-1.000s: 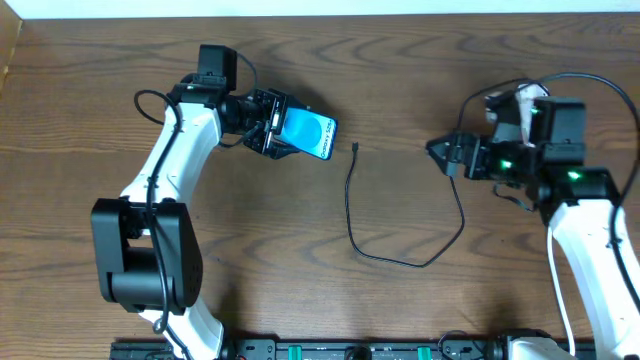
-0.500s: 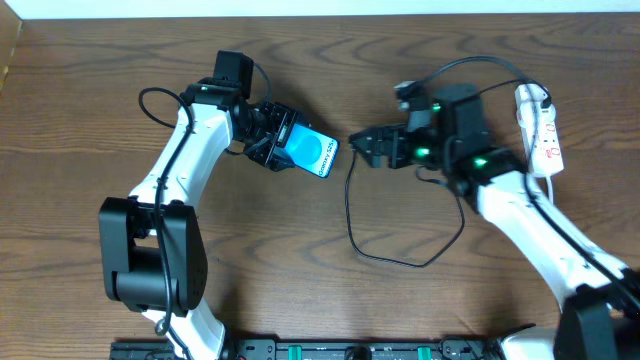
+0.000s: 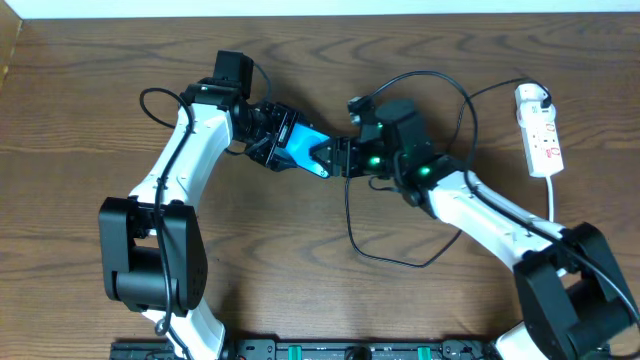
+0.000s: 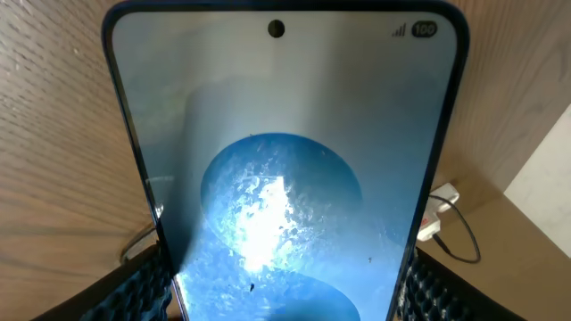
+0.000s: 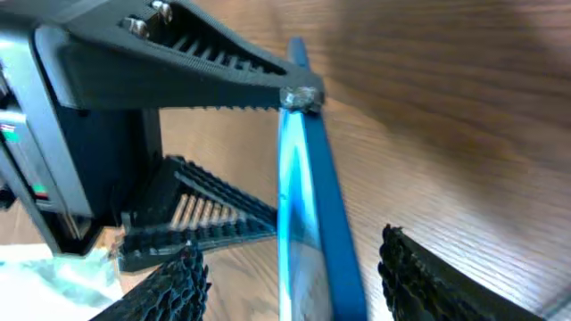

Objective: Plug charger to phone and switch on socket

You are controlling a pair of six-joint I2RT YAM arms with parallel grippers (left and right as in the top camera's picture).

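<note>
**Phone edge flanked by right fingers**

The phone (image 3: 303, 150) is clamped by the left fingers (image 4: 134, 290). Its free edge is straddled by the right fingers (image 5: 169, 285), set apart. The charger (image 3: 349, 215) is laid just beside the phone; the socket (image 3: 538, 135) is well right of it, the right gripper and arm between.

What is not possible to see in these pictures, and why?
Tip of the charger: overhead, hidden under the right gripper.
Port of the phone: left wrist, lower end cut off by the frame edge; right wrist, edge blurred.
Switch position on the socket: overhead, too small.
</note>
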